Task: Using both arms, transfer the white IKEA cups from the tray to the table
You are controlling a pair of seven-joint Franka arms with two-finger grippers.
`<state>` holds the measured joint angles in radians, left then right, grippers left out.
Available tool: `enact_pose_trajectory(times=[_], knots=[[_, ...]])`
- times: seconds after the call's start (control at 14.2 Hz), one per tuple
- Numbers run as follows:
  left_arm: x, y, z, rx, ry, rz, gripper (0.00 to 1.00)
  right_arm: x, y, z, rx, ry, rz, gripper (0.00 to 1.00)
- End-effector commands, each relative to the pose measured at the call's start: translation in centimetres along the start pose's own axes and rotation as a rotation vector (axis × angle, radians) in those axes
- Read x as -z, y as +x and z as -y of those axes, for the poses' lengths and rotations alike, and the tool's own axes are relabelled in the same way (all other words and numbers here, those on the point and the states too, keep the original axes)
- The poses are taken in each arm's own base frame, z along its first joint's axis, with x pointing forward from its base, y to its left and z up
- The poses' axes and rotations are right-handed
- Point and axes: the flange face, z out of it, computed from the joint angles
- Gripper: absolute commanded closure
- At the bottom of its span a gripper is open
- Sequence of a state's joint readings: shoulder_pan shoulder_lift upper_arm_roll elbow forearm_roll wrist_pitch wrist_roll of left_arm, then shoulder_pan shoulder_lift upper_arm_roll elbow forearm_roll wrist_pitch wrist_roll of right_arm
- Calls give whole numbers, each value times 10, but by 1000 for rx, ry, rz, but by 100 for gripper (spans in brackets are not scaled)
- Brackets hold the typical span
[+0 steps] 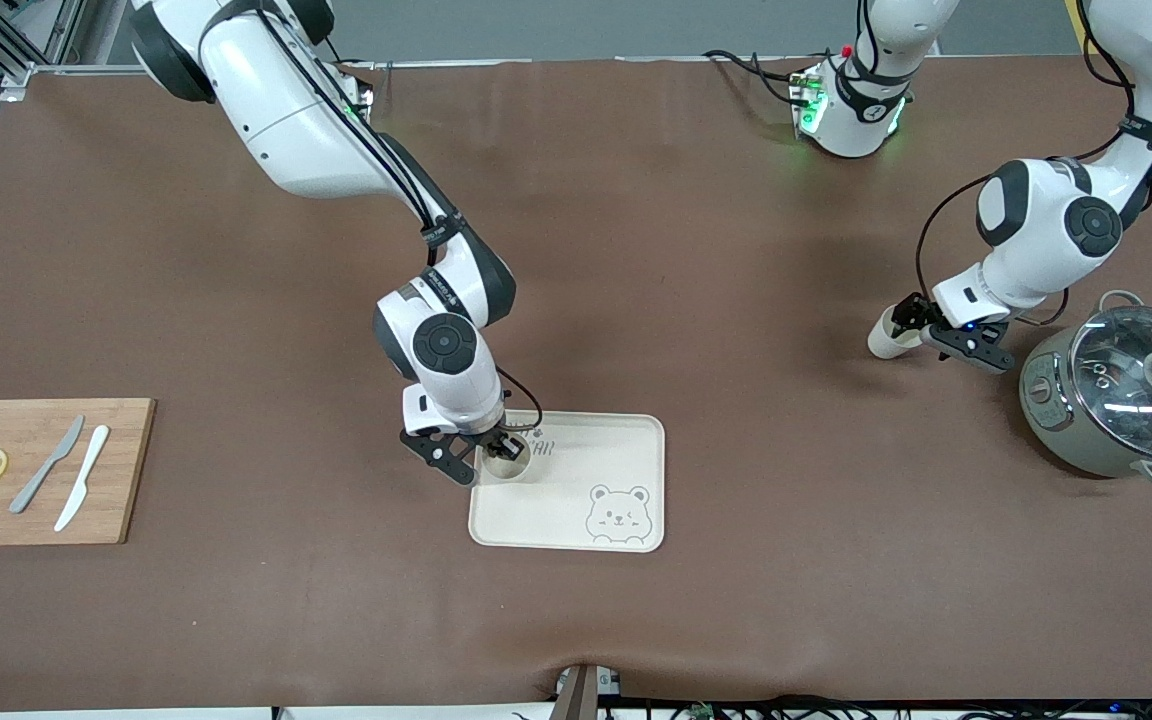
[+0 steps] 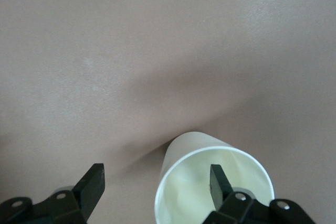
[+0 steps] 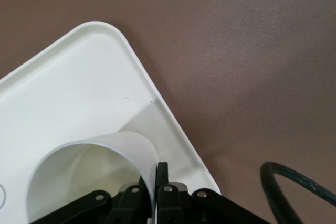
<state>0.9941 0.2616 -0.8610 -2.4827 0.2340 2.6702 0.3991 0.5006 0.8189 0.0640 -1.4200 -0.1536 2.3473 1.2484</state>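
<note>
One white IKEA cup [image 1: 508, 462] stands in the cream bear tray [image 1: 596, 460], in its corner toward the right arm's end of the table. My right gripper [image 1: 501, 450] is shut on that cup's wall, one finger inside and one outside; the right wrist view shows the cup [image 3: 79, 171] pinched at the rim by the gripper [image 3: 153, 169] over the tray [image 3: 79, 77]. The other cup [image 1: 884, 338] stands on the brown table beside the pot. My left gripper [image 1: 911, 322] is open at it: in the left wrist view one finger hangs inside the cup [image 2: 194, 192] and the other stands well clear outside, the gripper [image 2: 156, 174] gripping nothing.
A grey pot with a glass lid [image 1: 1126, 395] stands at the left arm's end of the table, close to the left gripper. A wooden cutting board [image 1: 36, 470] with two knives and lemon slices lies at the right arm's end.
</note>
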Motion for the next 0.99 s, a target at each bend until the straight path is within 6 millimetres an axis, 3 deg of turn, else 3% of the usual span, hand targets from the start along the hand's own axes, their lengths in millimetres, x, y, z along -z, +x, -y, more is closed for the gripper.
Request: enact_pose_trajectory(times=[0.0, 0.21, 0.49, 0.71, 0.92], knots=[[16, -3, 1, -21, 40, 37, 8, 0, -1, 5, -1, -3, -22, 100], [24, -4, -1, -27, 61, 73, 4, 1, 0, 4, -1, -5, -22, 100], [34, -1, -4, -32, 84, 89, 0, 23, 3, 5, -3, -19, -14, 100], [64, 25, -12, 23, 39, 108, 0, 77, 9, 1, -12, -67, 3, 100], [127, 62, -17, 65, -23, 148, 0, 153, 16, -14, 43, -104, 54, 100]])
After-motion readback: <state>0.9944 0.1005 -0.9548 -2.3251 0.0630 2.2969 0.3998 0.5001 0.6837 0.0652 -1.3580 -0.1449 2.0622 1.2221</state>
